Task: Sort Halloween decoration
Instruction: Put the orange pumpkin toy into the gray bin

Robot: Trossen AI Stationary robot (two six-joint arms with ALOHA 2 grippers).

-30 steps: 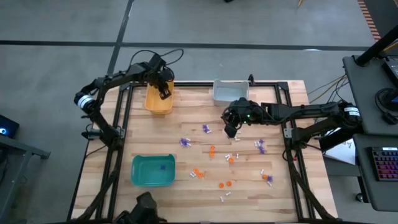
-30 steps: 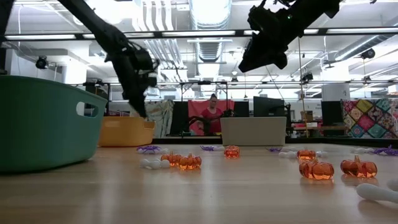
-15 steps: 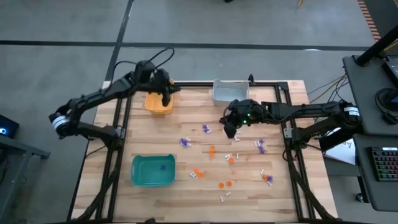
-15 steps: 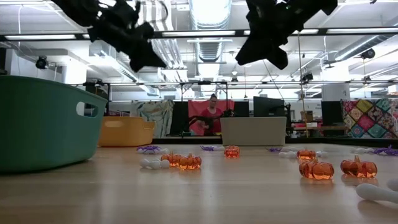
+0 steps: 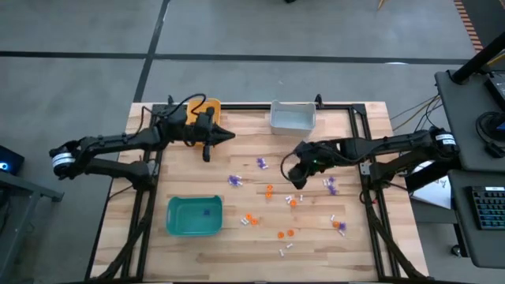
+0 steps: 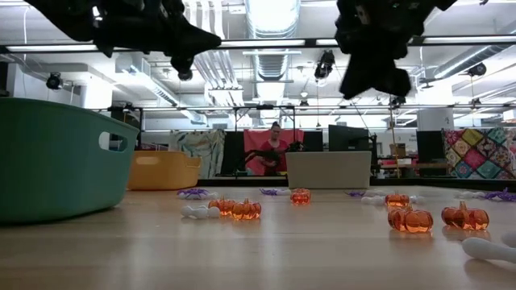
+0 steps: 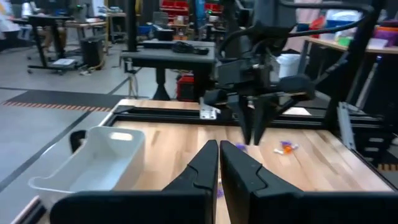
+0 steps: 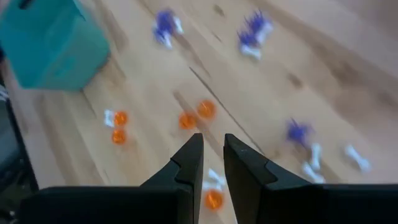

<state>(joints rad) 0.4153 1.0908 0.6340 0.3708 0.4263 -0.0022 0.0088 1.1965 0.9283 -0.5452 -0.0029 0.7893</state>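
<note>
Inside the teal bin [image 6: 56, 157], a trinket lies.

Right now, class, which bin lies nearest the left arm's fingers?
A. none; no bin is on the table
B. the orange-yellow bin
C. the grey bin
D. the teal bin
B: in the high view the left fingers sit just beside the orange-yellow bin, with the grey bin and teal bin farther off.

left hand [image 5: 211, 139]: fingers together, raised, arm outstretched | right hand [image 5: 293, 177]: narrow gap, raised, pointing down
</note>
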